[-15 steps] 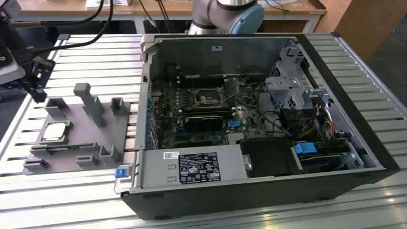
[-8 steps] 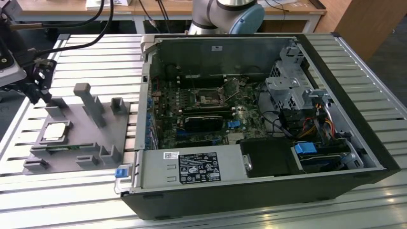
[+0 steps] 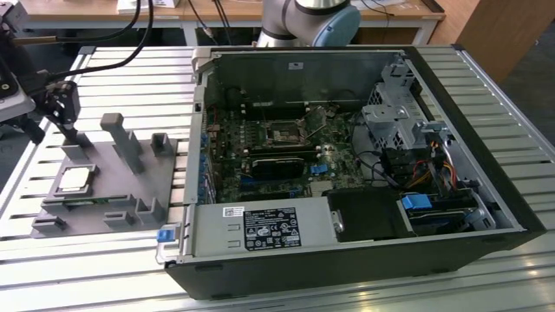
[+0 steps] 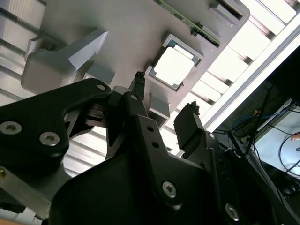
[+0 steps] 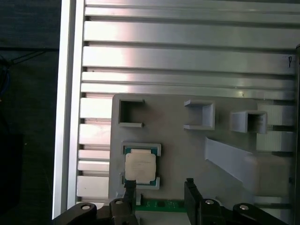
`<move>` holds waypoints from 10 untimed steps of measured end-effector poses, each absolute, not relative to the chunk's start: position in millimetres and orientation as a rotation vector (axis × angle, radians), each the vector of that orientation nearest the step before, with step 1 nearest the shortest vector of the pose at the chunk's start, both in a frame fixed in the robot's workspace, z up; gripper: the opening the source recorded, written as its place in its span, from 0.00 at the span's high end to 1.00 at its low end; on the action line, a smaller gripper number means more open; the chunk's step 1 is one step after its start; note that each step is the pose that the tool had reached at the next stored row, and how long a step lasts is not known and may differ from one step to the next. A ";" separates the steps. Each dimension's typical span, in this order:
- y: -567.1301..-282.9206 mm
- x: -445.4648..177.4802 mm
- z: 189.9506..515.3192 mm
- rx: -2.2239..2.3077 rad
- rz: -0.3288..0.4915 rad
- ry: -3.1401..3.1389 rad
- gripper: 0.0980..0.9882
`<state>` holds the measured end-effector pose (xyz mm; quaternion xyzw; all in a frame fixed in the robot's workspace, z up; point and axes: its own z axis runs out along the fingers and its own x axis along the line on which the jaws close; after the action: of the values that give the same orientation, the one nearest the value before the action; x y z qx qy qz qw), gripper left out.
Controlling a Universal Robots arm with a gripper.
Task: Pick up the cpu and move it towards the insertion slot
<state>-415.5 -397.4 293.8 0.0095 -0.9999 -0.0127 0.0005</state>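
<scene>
The cpu [image 3: 77,179] is a thin square chip with a pale silvery top, lying in a square holder on the grey fixture plate [image 3: 130,195] at the exterior view's left. It also appears in both wrist views [image 4: 173,65] [image 5: 139,168]. My gripper [image 3: 52,129] hovers above the far end of that plate, open, with nothing between its black fingers [image 5: 130,188]. In the first wrist view one fingertip lines up with the cpu's edge while the gripper [image 5: 159,187] sits off to one side of it. The insertion slot [image 3: 284,134] is a small framed socket on the motherboard inside the open computer case.
The open black computer case [image 3: 485,195] takes up the middle and the exterior view's right, on a ribbed aluminium table [image 3: 130,71]. Grey posts and brackets [image 3: 121,140] rise from the fixture plate near the cpu. A green memory stick [image 5: 161,204] lies beside the cpu's holder. Black cables [image 3: 130,26] hang above the gripper.
</scene>
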 end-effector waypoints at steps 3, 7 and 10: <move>-397.5 -417.6 291.7 0.030 -0.039 -3.140 0.52; -397.5 -419.0 288.6 0.030 -0.036 -3.140 0.50; -397.5 -419.6 286.4 0.030 -0.035 -3.140 0.43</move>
<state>-419.6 -397.5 286.4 0.0096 -0.9999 -0.0111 0.0005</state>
